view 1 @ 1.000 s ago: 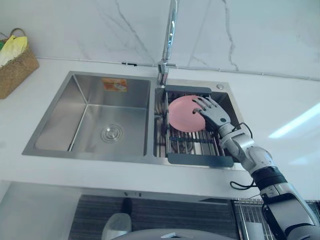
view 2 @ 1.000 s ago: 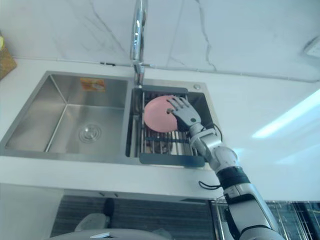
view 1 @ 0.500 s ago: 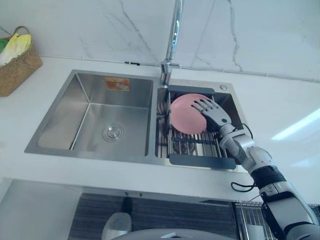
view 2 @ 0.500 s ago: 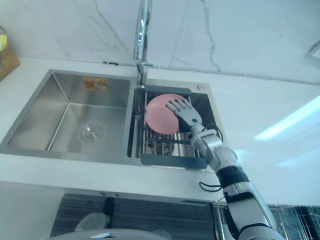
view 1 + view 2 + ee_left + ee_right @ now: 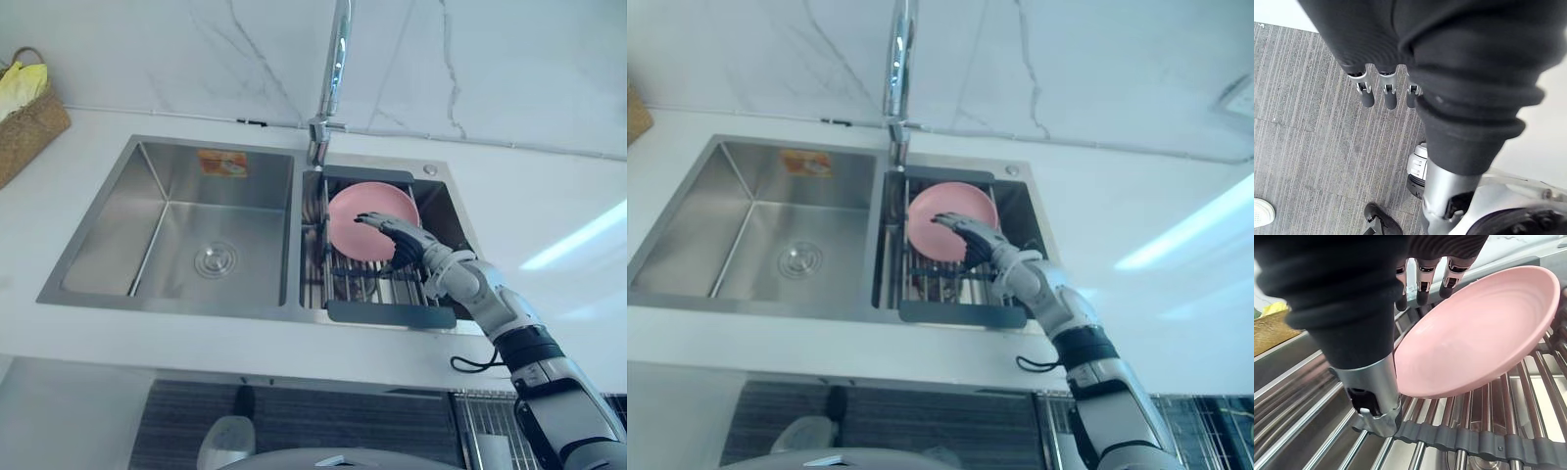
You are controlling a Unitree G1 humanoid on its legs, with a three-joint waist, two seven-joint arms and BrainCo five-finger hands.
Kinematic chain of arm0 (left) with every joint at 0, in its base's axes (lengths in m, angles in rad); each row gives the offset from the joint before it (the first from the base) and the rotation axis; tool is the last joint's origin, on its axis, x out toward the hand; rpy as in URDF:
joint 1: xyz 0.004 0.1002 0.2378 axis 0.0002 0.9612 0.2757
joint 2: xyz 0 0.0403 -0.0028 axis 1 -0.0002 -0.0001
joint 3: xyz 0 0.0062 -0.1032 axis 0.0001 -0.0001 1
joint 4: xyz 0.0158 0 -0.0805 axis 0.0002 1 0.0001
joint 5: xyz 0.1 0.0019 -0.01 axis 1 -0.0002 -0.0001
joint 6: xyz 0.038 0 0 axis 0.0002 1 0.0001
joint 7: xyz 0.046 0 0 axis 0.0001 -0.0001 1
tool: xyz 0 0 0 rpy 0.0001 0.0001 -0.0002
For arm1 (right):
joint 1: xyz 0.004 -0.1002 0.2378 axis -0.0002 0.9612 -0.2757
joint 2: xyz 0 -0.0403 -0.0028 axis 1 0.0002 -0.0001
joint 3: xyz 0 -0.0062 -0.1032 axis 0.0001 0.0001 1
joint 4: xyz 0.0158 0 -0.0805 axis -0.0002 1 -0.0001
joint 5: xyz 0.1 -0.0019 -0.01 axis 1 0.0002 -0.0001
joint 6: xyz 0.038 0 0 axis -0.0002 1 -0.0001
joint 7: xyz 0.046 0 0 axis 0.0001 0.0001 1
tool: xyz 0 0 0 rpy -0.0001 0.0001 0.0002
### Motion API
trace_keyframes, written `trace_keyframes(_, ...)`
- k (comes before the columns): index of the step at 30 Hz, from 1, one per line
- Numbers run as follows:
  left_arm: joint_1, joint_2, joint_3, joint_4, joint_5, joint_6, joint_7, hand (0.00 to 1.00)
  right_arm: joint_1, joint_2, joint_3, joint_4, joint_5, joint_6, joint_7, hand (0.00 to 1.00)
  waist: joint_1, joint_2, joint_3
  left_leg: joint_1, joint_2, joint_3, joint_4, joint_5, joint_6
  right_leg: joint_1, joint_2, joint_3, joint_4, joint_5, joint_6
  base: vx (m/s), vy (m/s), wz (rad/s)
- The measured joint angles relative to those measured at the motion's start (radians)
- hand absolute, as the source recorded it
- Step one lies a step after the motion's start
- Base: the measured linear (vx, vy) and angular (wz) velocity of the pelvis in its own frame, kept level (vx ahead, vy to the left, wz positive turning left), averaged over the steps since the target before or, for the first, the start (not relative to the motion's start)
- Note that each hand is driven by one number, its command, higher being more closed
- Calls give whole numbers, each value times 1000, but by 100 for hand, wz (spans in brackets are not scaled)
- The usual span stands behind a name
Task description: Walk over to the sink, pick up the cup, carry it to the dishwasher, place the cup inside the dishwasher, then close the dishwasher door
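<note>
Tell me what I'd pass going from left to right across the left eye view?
woven basket → empty sink basin → faucet → pink plate

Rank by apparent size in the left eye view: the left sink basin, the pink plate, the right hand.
1. left sink basin, clearly largest
2. pink plate, partly covered
3. right hand, smallest

Nothing here can be read. One orange label [image 5: 223,164] is stuck on the back wall of the left basin of the sink [image 5: 297,245], close under its rim. Its print is too small to make out.
</note>
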Motion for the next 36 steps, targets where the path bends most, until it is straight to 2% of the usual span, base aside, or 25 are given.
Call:
trace_keyframes(6, 0, 5, 7, 0, -1, 18, 1, 0, 8, -10, -3, -48, -60, -1, 15, 0, -22, -12, -3, 8, 3, 29, 0, -3, 4, -6, -1, 30, -2, 6, 0, 27, -10, -16)
trace_keyframes(17, 0, 7, 6, 2, -13, 18, 13, 0, 32, -24, -5, -88, -323, -32, -129, 0, -19, -15, -5, 20, 7, 44, 0, -7, 0, -6, 1, 44, -6, 7, -1, -6, -5, -4)
trace_keyframes(21, 0, 7, 6, 4, -14, 19, 13, 0, 46, -23, -1, -119, -366, -13, -144, 0, -17, -17, -6, 20, 7, 44, 0, -10, -2, -6, 1, 43, -7, 7, -1, 0, 0, 0)
trace_keyframes(29, 0, 8, 6, 5, -19, 19, 13, 0, 46, -10, 23, -107, -411, 77, -141, 0, -11, -18, -8, 13, 4, 25, 0, -4, 3, -2, 1, 25, -7, 7, -1, 6, -9, 6)
trace_keyframes(33, 0, 8, -1, 12, -19, 20, 13, 0, 45, 13, 46, -27, -454, 104, -196, 0, 6, -19, -9, 12, 2, 16, 0, -1, 3, 3, 1, 17, -7, 7, -1, -2, -6, 6)
trace_keyframes(36, 0, 9, -2, 12, -18, 20, 13, 0, 41, 14, 46, 19, -473, 123, -219, 0, 6, -19, -11, -1, -1, -4, 0, 4, 2, 3, 2, -5, -6, 7, -1, -23, -3, 17)
